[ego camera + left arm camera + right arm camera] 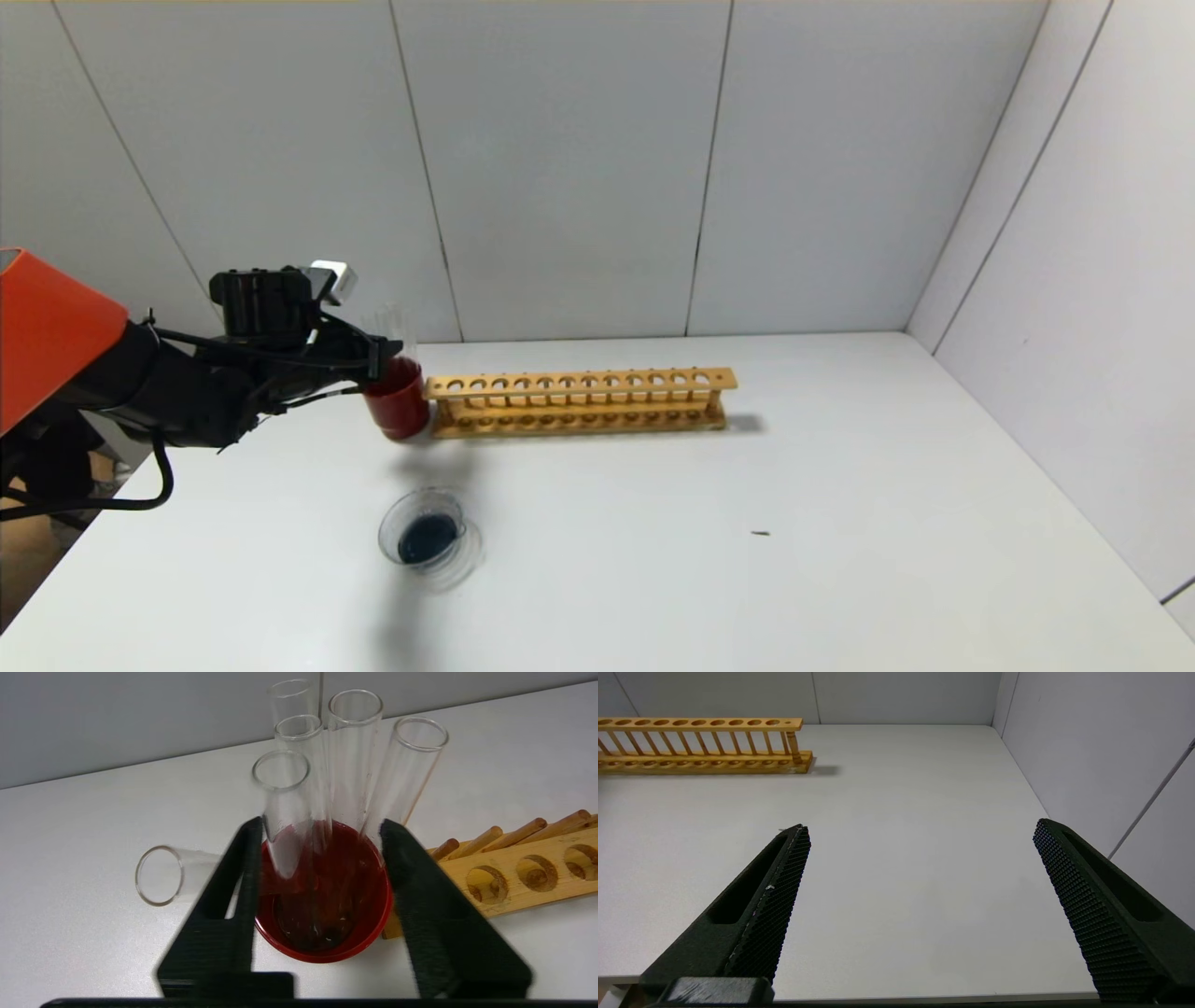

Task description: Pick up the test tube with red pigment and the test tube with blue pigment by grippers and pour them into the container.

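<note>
Left arm [140, 392]: black links, orange shell [47, 336] at upper section, black cables looping beneath. Wrist carries black ribbed block, pale grey-white block on top. Left gripper [320, 830]: matte black wedge fingers, slotted sides. Right gripper [920, 835]: black fingers, fine cross-hatched pads.

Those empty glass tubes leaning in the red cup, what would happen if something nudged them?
The empty test tubes are thin clear glass, so probably fragile. They lean loosely at different angles in the red cup, so a nudge would likely shift or rattle them. Being tall above the cup's low rim, they might tip it.
</note>
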You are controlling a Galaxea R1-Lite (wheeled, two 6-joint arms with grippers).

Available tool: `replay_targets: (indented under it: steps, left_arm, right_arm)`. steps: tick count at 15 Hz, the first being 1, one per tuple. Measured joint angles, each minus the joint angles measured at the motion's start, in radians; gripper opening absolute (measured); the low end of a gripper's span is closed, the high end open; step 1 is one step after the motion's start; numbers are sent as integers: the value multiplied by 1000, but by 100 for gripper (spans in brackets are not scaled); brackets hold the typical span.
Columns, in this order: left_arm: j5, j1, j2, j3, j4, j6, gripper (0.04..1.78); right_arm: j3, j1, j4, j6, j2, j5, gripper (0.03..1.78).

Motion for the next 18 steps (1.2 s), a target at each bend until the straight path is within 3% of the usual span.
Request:
replay_targets:
  steps: [3,6,13,18]
  left_arm:
    - [1,0,-26,0,2,3,145]
    - [1,0,-80,-1,18,8,171]
    - [5,-16,-232,4,86,9,175]
    - [8,-17,-487,-33,261,11,175]
  right_arm:
    - [0,0,0,0,0,0,175]
    - [0,0,0,0,0,0,175]
    - [0,0,0,0,0,0,175]
    - [0,0,0,0,0,0,175]
